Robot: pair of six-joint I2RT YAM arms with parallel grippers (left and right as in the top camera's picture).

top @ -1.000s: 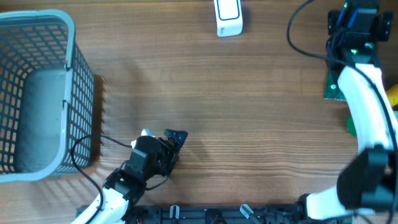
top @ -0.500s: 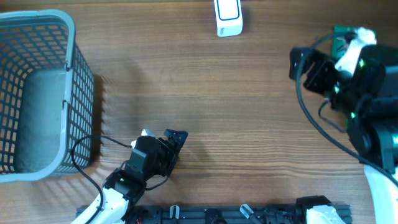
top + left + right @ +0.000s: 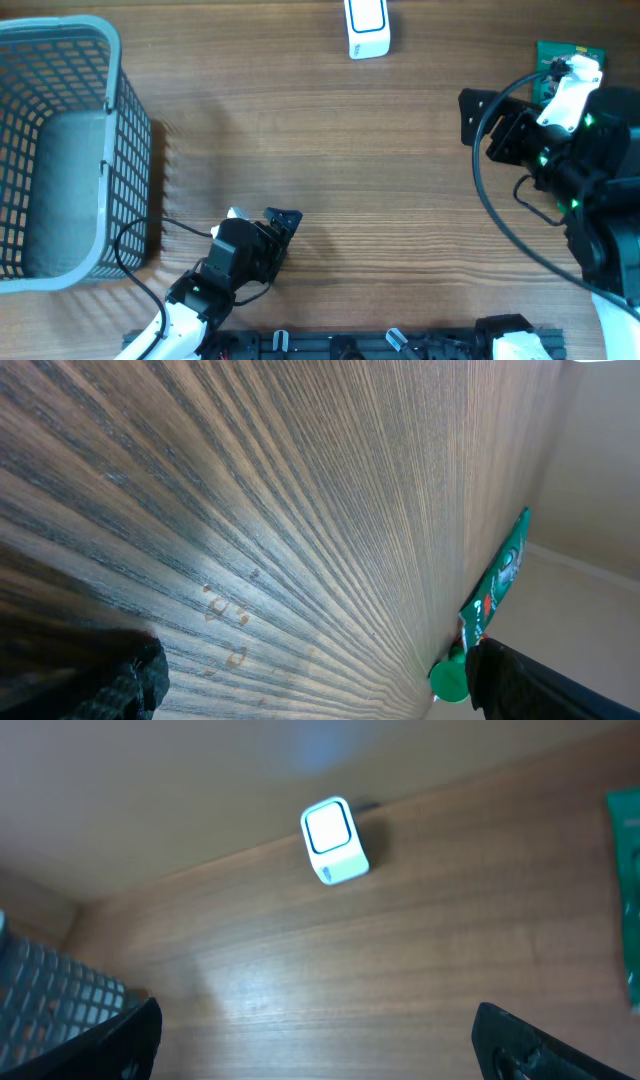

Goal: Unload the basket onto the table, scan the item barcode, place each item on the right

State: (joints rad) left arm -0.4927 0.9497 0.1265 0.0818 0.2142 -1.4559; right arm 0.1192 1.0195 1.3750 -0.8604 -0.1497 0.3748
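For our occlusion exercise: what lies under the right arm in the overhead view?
Only the far end of a green packet shows; the right arm covers the rest and anything else beneath it.

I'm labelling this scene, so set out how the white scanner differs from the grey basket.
The white scanner is a small solid block; the grey basket is far larger, with open mesh walls. The scanner sits at the far edge near the middle, the basket at the left end. The scanner shows a dark-framed window on top; the basket is open-topped, with nothing seen inside. Both rest on the wooden table.
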